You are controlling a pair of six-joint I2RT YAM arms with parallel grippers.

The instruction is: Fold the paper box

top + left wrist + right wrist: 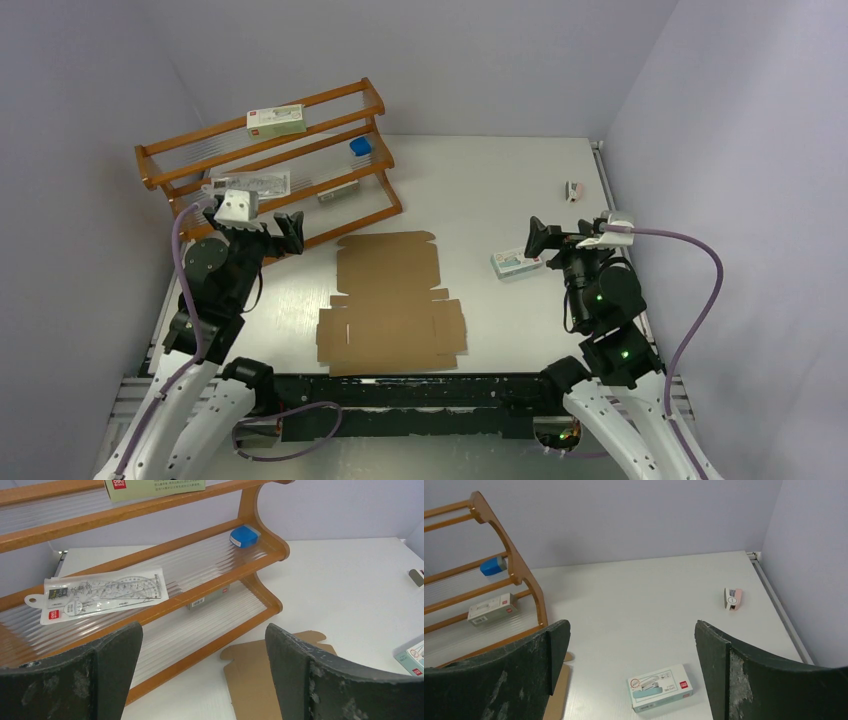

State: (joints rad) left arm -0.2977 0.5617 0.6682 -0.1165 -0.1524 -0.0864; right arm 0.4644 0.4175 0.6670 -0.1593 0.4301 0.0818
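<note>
White table [480,180] bears paper box [390,300], whole only overhead; left gripper [202,632], right gripper [630,627] agape.

White lower links [165,425], black joints [215,272], lilac cables [703,290]; green lights [598,297] on right arm [610,335]; pincer fingers [310,680] scuffed black.

Wooden rack [248,507], white carton [517,264]

Brown corrugated cardboard paper box [390,300] flat on white table [480,180], mid near edge. Brown wooden tiered rack [330,140] behind it, far left corner. White printed carton [517,264] right of box, near right edge.
</note>
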